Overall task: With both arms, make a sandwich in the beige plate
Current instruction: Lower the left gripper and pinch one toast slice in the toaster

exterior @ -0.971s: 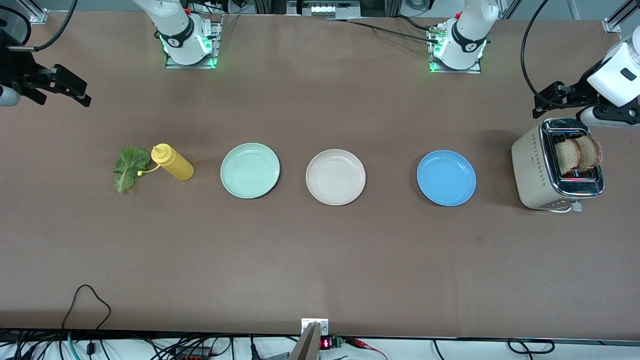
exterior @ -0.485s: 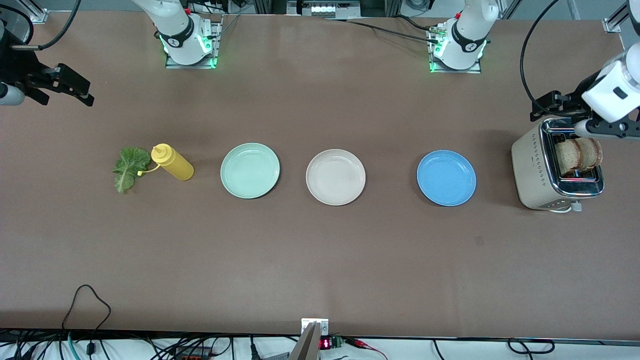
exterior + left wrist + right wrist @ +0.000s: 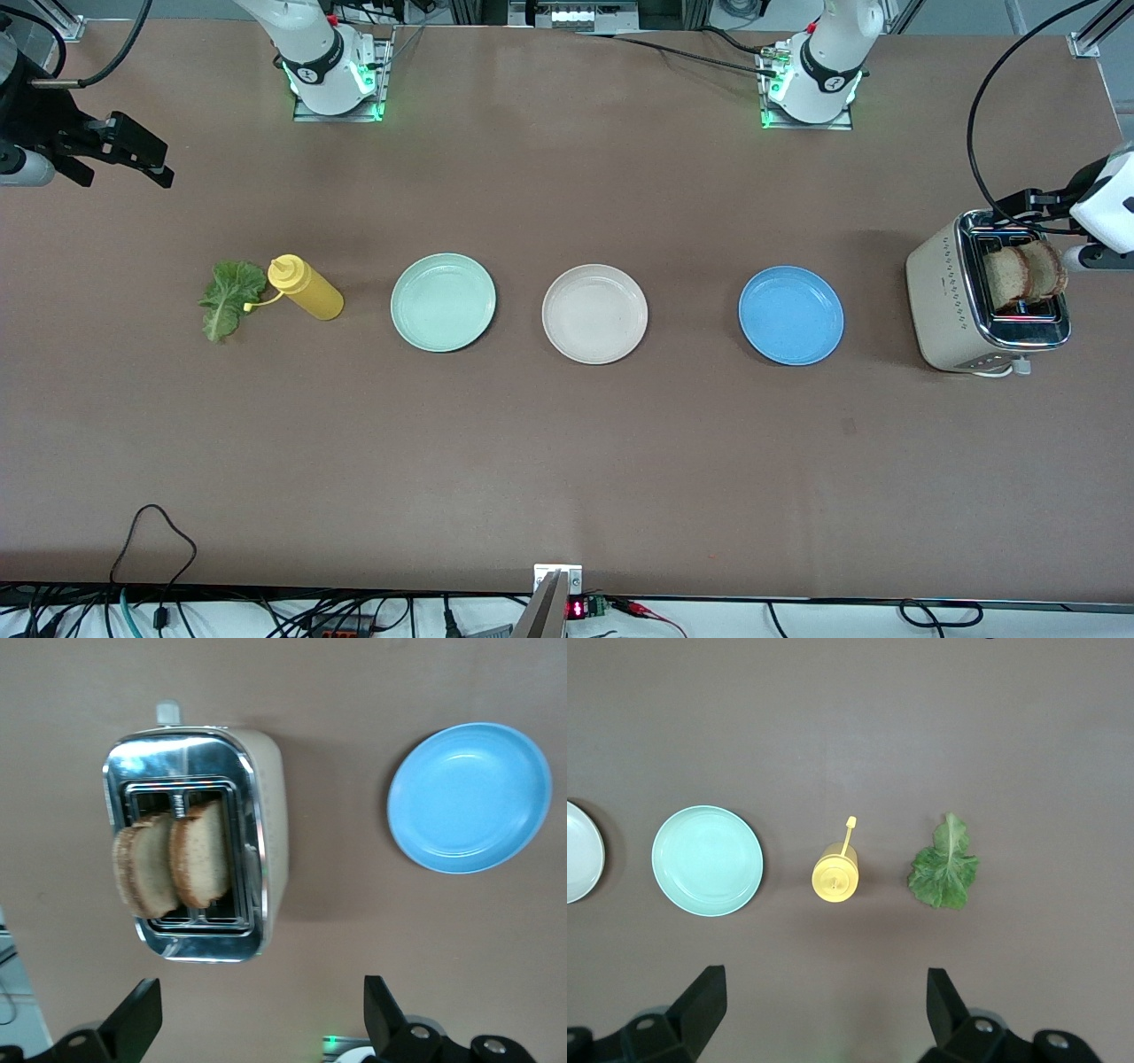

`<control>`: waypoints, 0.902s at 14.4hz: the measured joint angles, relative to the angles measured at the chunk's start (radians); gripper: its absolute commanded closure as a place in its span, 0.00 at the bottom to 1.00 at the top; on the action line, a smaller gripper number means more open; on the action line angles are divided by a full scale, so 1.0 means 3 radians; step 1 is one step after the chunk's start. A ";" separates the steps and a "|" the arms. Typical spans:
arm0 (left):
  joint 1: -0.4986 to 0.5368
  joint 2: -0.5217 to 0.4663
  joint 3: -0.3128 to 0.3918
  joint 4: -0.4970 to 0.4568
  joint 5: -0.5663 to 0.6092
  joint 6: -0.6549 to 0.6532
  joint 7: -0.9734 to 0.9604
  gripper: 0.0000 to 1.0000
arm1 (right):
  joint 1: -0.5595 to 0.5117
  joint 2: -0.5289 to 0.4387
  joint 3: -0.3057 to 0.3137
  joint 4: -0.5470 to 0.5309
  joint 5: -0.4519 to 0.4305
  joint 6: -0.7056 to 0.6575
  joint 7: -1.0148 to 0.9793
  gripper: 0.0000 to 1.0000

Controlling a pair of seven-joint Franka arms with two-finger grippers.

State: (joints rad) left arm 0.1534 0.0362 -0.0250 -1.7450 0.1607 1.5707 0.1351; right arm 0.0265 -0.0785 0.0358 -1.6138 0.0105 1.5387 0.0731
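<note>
Left gripper (image 3: 257,1028): fingers spread wide, nothing in them; hangs up over the left arm's end of the table, right by the toaster (image 3: 961,301); in the left wrist view the toaster top sits just ahead of the fingertips
Right gripper (image 3: 819,1019): also spread and empty; up over the right arm's end of the table, with the lettuce leaf (image 3: 228,299) and the yellow squeeze bottle (image 3: 306,287) below it
Bread slices (image 3: 1026,273): two of them standing on edge in the toaster slots, side by side, tops poking out; faces run along the slots, so I'd guess the fingers need to straddle one slice across its thin side
Lettuce: lies flat on the table, just beside the bottle on the side away from the plates; bottle's tethered cap is well clear of it
Beige plate (image 3: 594,314): bare, middle of the row, between the mint-green plate (image 3: 443,302) and the blue plate (image 3: 791,315)
Who's nearer what: left arm clearly owns the bread, right arm the lettuce; plate is well apart from both, so each has a carry toward the middle
Progress: nothing on the plate yet, looks like the very start
</note>
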 measured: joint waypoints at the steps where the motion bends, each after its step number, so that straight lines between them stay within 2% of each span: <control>1: 0.0050 0.0023 0.0001 0.0000 0.0016 0.0049 0.0086 0.00 | 0.0001 0.0000 0.0000 0.0000 0.0000 0.0000 0.0000 0.00; 6: 0.0376 0.0142 0.0005 -0.0049 0.0006 0.0326 0.0533 0.00 | 0.0003 0.0000 0.0000 0.0000 0.0000 0.0001 -0.0001 0.00; 13: 0.0591 0.0346 0.0003 -0.0399 -0.0127 0.0931 0.0846 0.03 | 0.0004 0.0000 0.0000 0.0000 0.0000 0.0001 -0.0002 0.00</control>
State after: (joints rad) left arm 0.3309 0.1399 -0.0241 -1.8646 0.1225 1.8499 0.3888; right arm 0.0278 -0.0785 0.0359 -1.6138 0.0105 1.5390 0.0726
